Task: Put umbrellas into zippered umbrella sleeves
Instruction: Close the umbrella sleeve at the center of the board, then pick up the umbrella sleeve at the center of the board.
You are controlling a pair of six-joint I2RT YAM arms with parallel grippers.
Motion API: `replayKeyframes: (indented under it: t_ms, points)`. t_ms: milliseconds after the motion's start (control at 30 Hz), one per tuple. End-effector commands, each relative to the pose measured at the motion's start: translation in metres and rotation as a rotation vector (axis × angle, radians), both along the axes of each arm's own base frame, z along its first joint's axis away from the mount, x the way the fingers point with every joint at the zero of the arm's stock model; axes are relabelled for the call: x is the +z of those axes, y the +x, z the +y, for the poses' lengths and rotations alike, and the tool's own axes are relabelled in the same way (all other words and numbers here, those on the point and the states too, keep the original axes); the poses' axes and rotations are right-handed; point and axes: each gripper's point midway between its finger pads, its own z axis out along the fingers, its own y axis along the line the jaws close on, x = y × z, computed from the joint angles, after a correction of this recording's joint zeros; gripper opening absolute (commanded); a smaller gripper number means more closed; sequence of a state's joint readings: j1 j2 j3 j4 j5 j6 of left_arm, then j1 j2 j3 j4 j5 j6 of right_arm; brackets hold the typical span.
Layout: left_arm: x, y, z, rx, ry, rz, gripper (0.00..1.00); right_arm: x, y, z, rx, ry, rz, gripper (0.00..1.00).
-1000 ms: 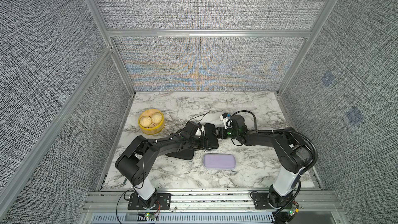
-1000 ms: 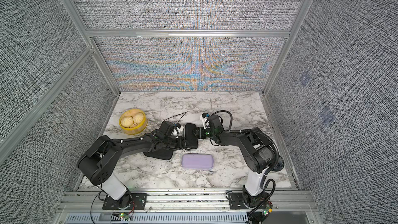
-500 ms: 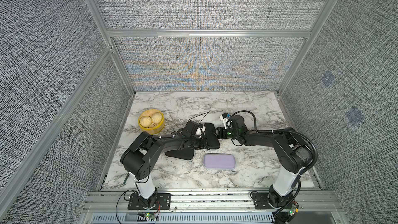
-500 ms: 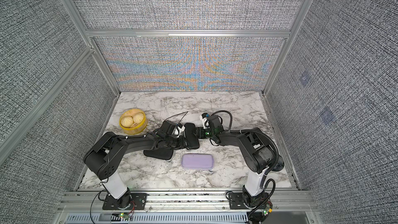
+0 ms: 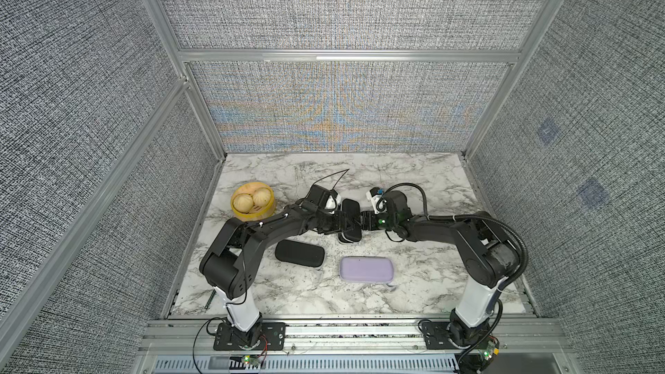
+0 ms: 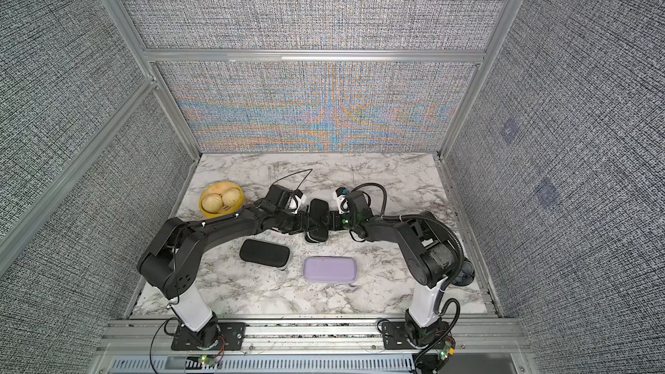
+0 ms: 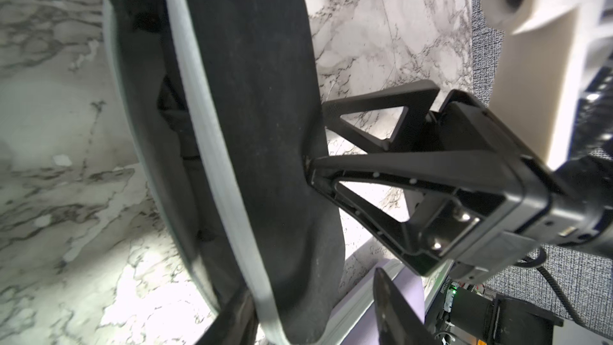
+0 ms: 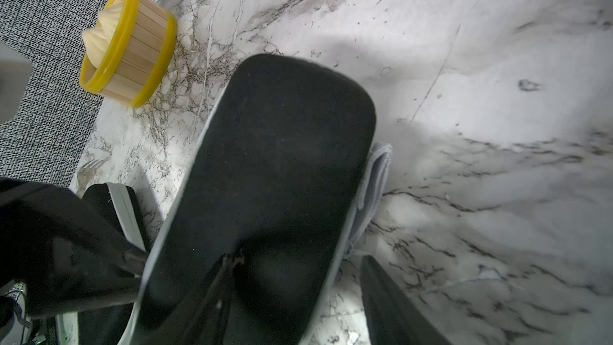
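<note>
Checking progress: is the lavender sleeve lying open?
No, the lavender sleeve lies shut and flat on the table, only its outer shell showing.

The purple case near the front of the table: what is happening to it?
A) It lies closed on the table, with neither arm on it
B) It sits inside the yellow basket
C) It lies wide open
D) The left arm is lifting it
A: the lavender case lies shut on the marble table, while both arms work at a black case farther back.
</note>
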State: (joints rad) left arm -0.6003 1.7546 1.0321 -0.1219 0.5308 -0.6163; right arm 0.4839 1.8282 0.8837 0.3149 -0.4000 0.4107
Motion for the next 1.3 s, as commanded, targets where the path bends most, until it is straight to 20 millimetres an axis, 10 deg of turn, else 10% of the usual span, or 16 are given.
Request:
replayKeyframes:
  t_ms: [0, 267, 900, 1267]
  points:
    - [0.001, -0.004, 0.002, -0.03, 0.002, -0.007, 0.54, -0.016, -0.008, -0.006, 0.004, -0.055, 0.053, 0.62]
    - [0.042, 0.028, 0.028, 0.081, 0.018, -0.144, 0.54, -0.021, -0.003, -0.009, -0.011, -0.068, 0.064, 0.62]
    - [-0.015, 0.136, 0.037, 0.261, 0.083, -0.177, 0.21, -0.03, -0.004, -0.014, -0.012, -0.093, 0.075, 0.62]
    - [-0.03, 0.141, 0.023, 0.236, -0.002, -0.156, 0.14, -0.03, -0.005, -0.015, -0.019, -0.094, 0.078, 0.62]
